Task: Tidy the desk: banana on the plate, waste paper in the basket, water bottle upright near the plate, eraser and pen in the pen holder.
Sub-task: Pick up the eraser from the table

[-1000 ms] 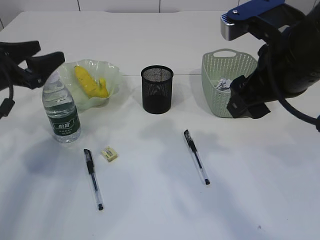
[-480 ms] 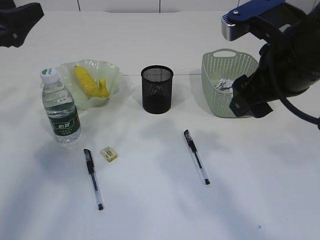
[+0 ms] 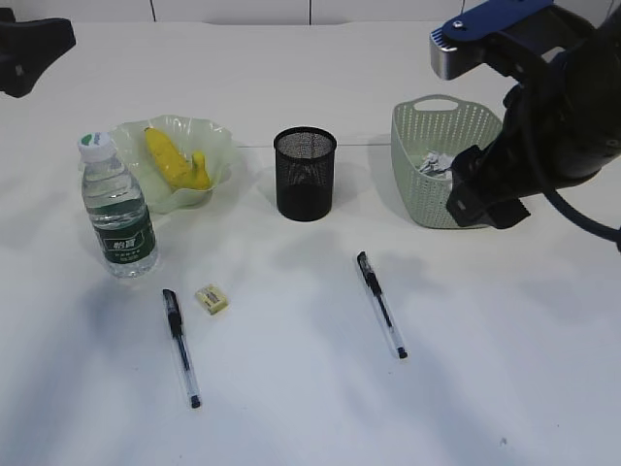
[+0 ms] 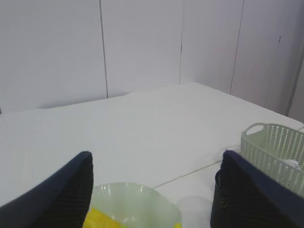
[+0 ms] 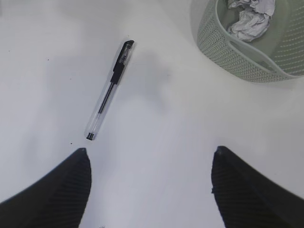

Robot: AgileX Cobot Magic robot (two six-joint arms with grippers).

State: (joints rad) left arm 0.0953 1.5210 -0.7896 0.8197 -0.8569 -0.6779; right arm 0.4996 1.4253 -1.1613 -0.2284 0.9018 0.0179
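A yellow banana lies on the pale green plate. Just in front of the plate a water bottle stands upright. The black mesh pen holder is mid-table. Crumpled waste paper sits in the green basket. The eraser and two pens lie flat on the table. My left gripper is open, raised at the far left, looking over the plate. My right gripper is open above bare table in front of the basket, with a pen ahead of it.
The white table has a seam line behind the plate and holder. The right arm's bulk hangs over the basket's right side. The eraser lies just right of the left pen's cap.
My left gripper has pulled up and back to the left, away from the bottle's cap. The right arm has barely moved.
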